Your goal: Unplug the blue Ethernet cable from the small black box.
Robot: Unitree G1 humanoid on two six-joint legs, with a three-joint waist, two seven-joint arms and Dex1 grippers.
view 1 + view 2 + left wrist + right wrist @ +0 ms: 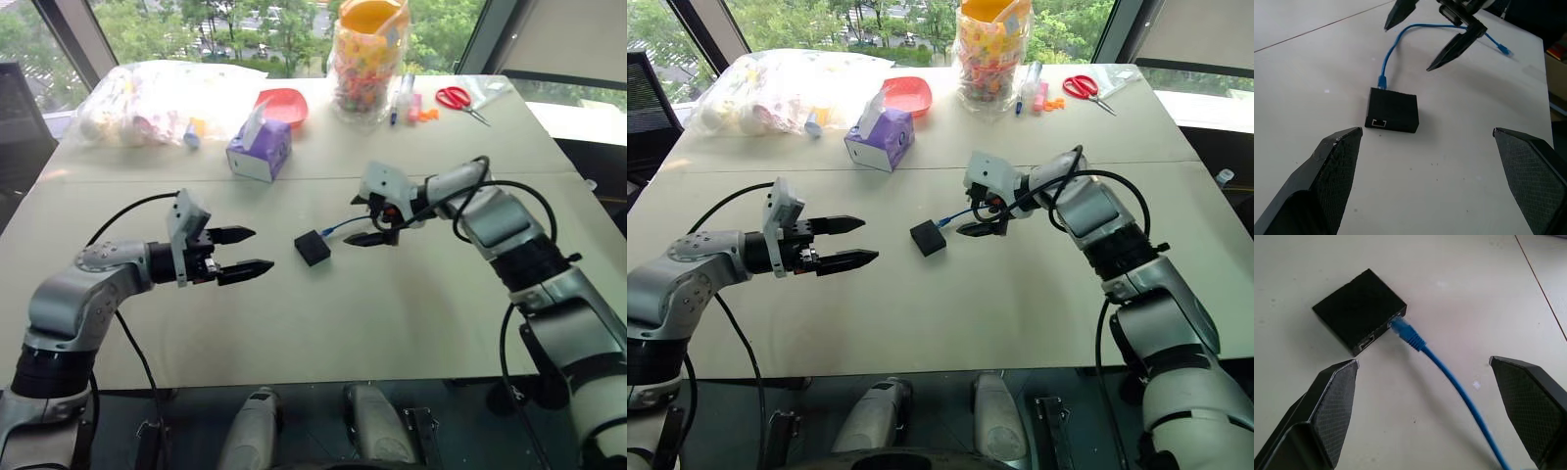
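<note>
Pale table (windows behind) — black box centred.

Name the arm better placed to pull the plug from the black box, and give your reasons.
Right. The right gripper hangs open directly over the blue Ethernet cable, close to its plug in the small black box. The left gripper, also open, sits on the box's left side, better suited to holding it.

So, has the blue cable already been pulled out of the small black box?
No, in the right wrist view the blue cable's plug sits in a port of the small black box.
</note>
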